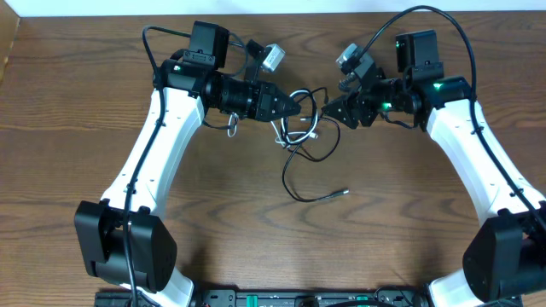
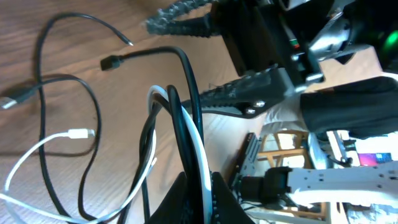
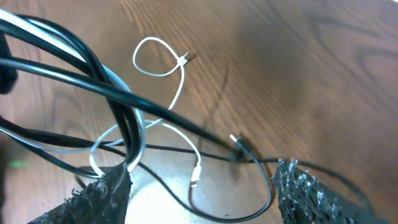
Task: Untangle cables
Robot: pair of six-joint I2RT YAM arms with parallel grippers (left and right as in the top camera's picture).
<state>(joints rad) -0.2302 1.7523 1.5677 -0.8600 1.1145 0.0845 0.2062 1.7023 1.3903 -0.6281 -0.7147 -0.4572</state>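
Observation:
The cables are thin black cords and a white one, tangled (image 1: 300, 128) between my two grippers at the back of the table. A loop of a black cable (image 1: 317, 198) trails toward the front and ends in a plug. My left gripper (image 1: 294, 107) (image 2: 200, 196) is shut on a bundle of the cords, a black cable (image 2: 180, 59) arching up out of its jaws and the white cable's plug (image 2: 79, 133) lying on the wood. My right gripper (image 1: 328, 109) (image 3: 205, 199) is open. Black and white strands drape against its left fingertip (image 3: 102, 196). The white cable (image 3: 180, 81) loops on the table beyond.
The table (image 1: 409, 222) is dark brown wood. A loop of the white cable shows under the left arm's wrist. Both white arm links (image 1: 158, 153) (image 1: 482, 158) slope down to bases at the front corners. The table's far edge (image 1: 281, 12) lies just behind the grippers.

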